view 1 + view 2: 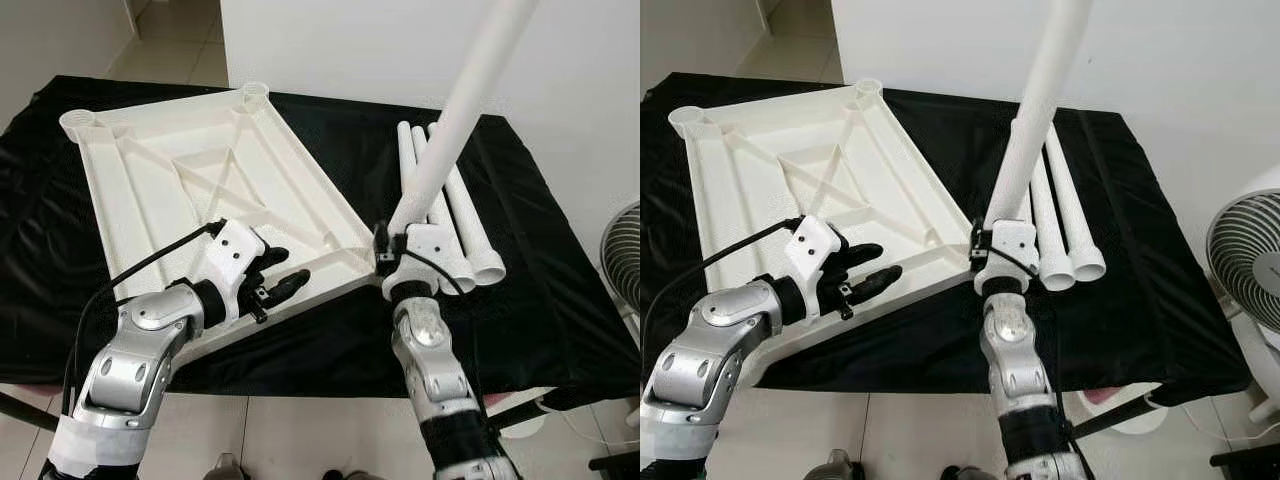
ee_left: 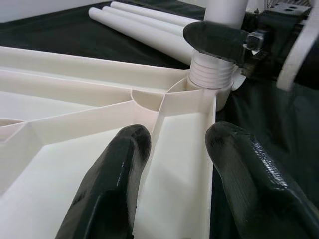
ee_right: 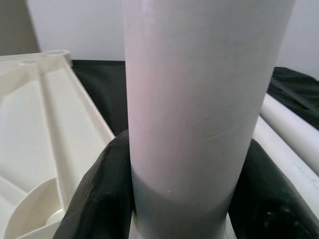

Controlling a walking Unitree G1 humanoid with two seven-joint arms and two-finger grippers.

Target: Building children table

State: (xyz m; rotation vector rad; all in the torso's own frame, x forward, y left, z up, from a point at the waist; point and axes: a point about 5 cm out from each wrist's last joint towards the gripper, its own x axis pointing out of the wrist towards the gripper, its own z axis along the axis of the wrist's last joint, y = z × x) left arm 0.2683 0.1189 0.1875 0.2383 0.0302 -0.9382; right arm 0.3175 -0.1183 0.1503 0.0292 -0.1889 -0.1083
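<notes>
Right gripper [image 1: 985,252] clamps upright white plastic tube leg [image 1: 1035,110] at near corner socket of upturned white ribbed plastic tabletop [image 1: 790,165]. Left gripper [image 1: 280,280], fingers spread, straddles tabletop's near rim. Spare white tube legs [image 1: 1065,215] beside, on black cloth [image 1: 1140,290].

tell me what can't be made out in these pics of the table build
- Top of the upright leg: cut off by the upper edge in both eye views.
- Socket thread depth: left wrist view shows threads at the corner; how far in is unclear.
- Right gripper fingertips: wrapped behind the leg.
- Tabletop near corner: hidden by the left gripper arm.
- Loose legs: overlapping, one partly hidden.
</notes>
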